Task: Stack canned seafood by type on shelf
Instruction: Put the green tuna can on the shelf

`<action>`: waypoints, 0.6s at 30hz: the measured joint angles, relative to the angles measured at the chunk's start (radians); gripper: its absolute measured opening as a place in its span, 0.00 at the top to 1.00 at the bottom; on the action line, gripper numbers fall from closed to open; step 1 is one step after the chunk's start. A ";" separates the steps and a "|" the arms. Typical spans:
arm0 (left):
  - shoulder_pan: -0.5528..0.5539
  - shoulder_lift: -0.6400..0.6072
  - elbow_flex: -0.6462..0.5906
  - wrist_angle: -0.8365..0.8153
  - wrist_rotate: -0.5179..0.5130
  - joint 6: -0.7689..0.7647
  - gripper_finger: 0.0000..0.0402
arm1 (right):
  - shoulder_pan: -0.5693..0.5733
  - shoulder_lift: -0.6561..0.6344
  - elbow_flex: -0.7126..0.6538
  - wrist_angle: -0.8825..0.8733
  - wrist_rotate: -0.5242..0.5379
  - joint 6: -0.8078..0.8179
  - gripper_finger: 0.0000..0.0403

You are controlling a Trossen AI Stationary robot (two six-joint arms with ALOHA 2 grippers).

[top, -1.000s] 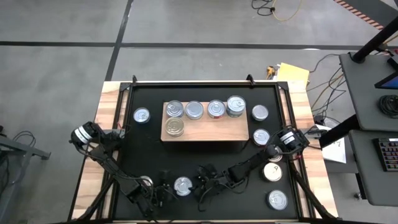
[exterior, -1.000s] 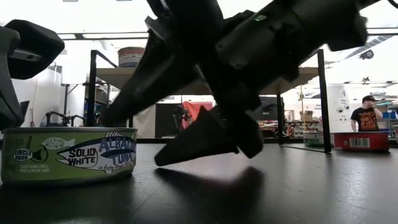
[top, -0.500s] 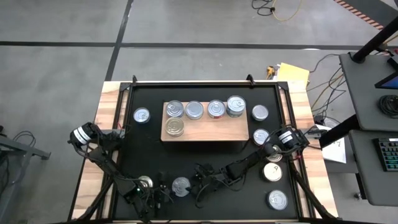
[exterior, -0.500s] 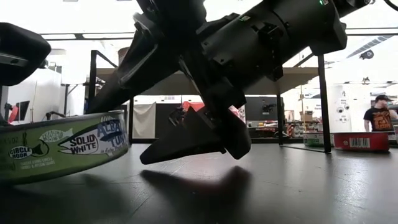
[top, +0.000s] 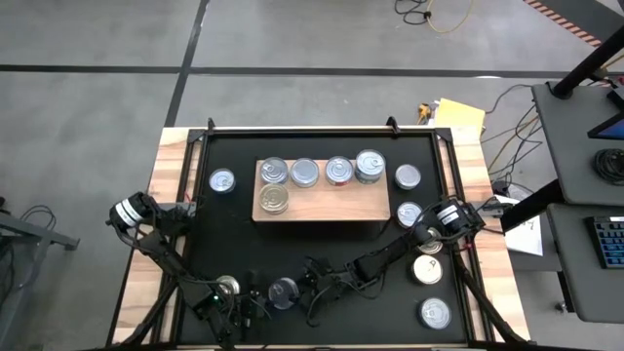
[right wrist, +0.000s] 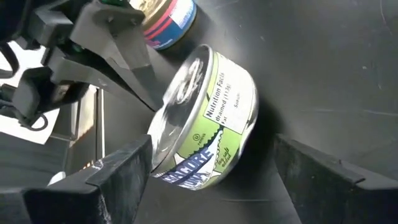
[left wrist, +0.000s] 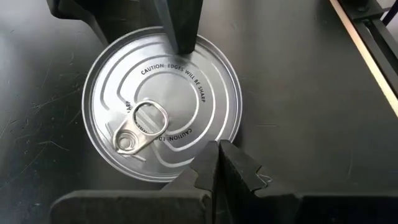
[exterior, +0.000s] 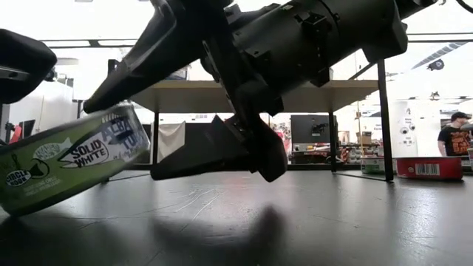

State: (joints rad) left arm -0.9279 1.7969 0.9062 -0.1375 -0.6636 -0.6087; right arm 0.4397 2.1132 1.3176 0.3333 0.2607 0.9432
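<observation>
Silver-lidded and green-labelled, the tuna can (top: 284, 292) is tipping up at the near edge of the mat, with your left gripper (top: 234, 303), fingers pressed together, prodding its lid while your right gripper (top: 310, 290) is straddling it wide, not yet gripping. Since a second ago it is sitting more tilted; next you are needing to clamp it squarely and carry it to the shelf (top: 322, 206).

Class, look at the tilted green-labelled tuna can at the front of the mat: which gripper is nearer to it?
Both are close; the left looks nearer. The left gripper, shut, sits at the tuna can's lid. The right gripper is open, its fingers either side of the can.
</observation>
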 joint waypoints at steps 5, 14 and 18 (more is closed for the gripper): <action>0.000 0.000 0.000 0.001 -0.002 0.001 1.00 | -0.002 0.006 0.013 -0.003 0.000 -0.010 0.19; 0.001 0.001 -0.001 0.032 -0.030 0.034 1.00 | -0.015 0.061 0.071 -0.018 -0.037 -0.019 0.27; 0.002 0.001 -0.001 0.035 -0.034 0.038 1.00 | -0.017 0.058 0.070 -0.029 -0.035 -0.014 0.39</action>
State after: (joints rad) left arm -0.9264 1.7977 0.9054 -0.1030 -0.6975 -0.5704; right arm 0.4225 2.1715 1.3872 0.3044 0.2254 0.9291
